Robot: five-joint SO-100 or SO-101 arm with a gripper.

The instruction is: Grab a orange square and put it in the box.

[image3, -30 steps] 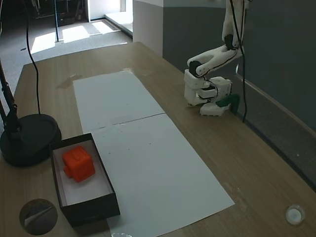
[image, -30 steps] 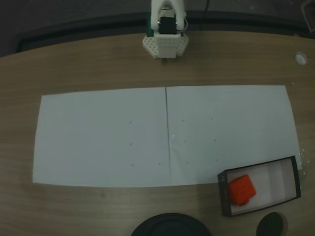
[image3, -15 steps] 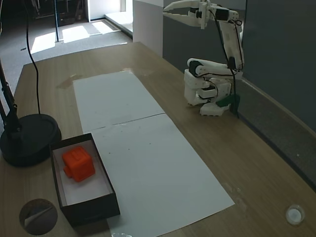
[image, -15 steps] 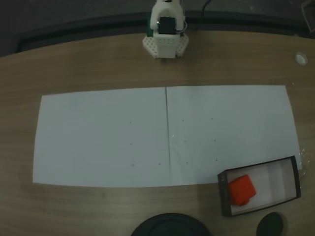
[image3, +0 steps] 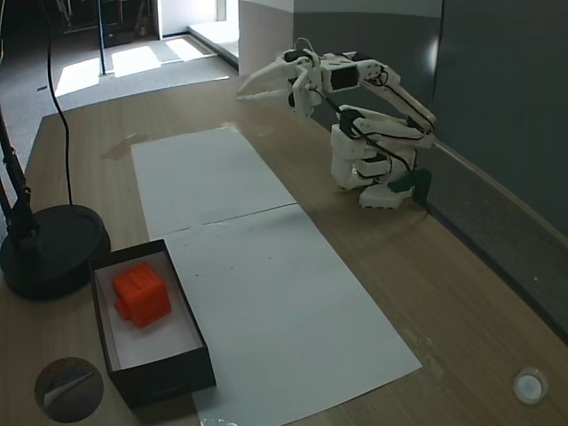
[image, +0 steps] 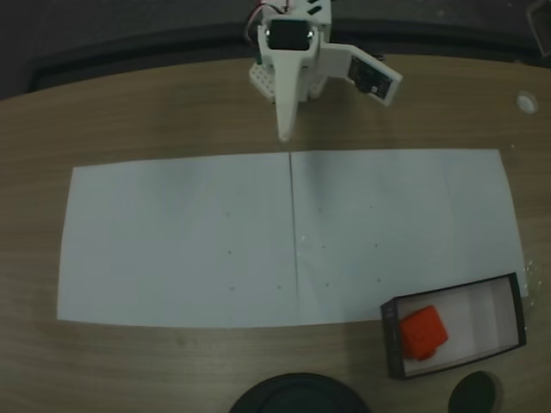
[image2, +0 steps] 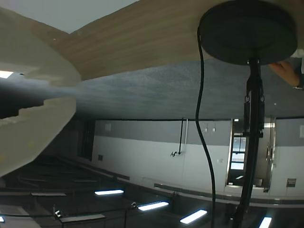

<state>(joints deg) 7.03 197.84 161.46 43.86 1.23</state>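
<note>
I see white paper point(image: 284, 237) covering the wooden counter point(image: 129, 112); at twelve o'clock, the end effector point(image: 285, 129) is seemingly empty.

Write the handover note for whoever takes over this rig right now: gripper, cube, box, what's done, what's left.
Gripper: empty, raised over the far side of the table near the arm's base; whether the fingers are parted, I cannot tell.
Orange square: lying inside the box, toward its left end in a fixed view looking down.
Box: on the table's near right corner in that view, partly on the white paper.
Done: cube is in the box.
Left: nothing apparent; park the arm.
</note>
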